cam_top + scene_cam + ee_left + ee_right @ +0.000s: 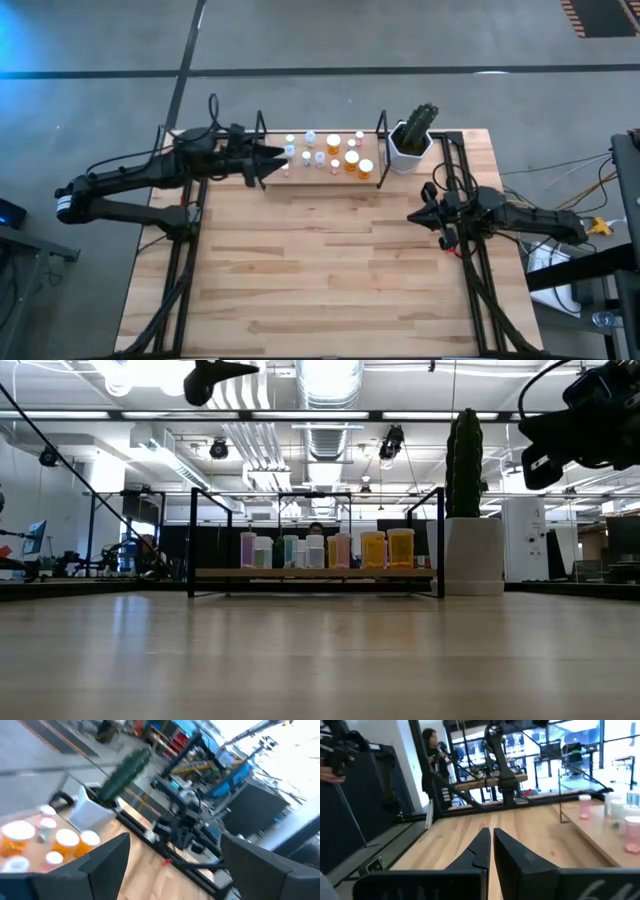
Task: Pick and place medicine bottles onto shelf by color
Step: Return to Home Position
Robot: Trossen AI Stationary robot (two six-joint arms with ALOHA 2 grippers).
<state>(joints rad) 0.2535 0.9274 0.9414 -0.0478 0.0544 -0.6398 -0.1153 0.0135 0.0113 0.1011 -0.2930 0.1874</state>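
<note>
The near half of the counter is bare wood plank, with no bottle left on it, so the sorting looks done and what remains is a clean retreat. Partway back on its right side hangs the right gripper, fingers pressed together on nothing, well apart from the shelf and pointing toward the counter's middle. Farther back on the left, the left gripper is spread open and empty, raised above the boards, its tips just beside the shelf's left end and the black wire upright there. That is the relation to mind: the shelf lies straight ahead of the left gripper, its long axis running across the counter, so this farther arm should draw back along its own line and not swing sideways into the wire. The medicine bottles stand upright on the shelf, orange ones toward the right end, pinkish about the middle, clear and greenish toward the left. Just beyond the right end sits the white cactus pot. Behind lies an open workshop, with a person standing there.
</note>
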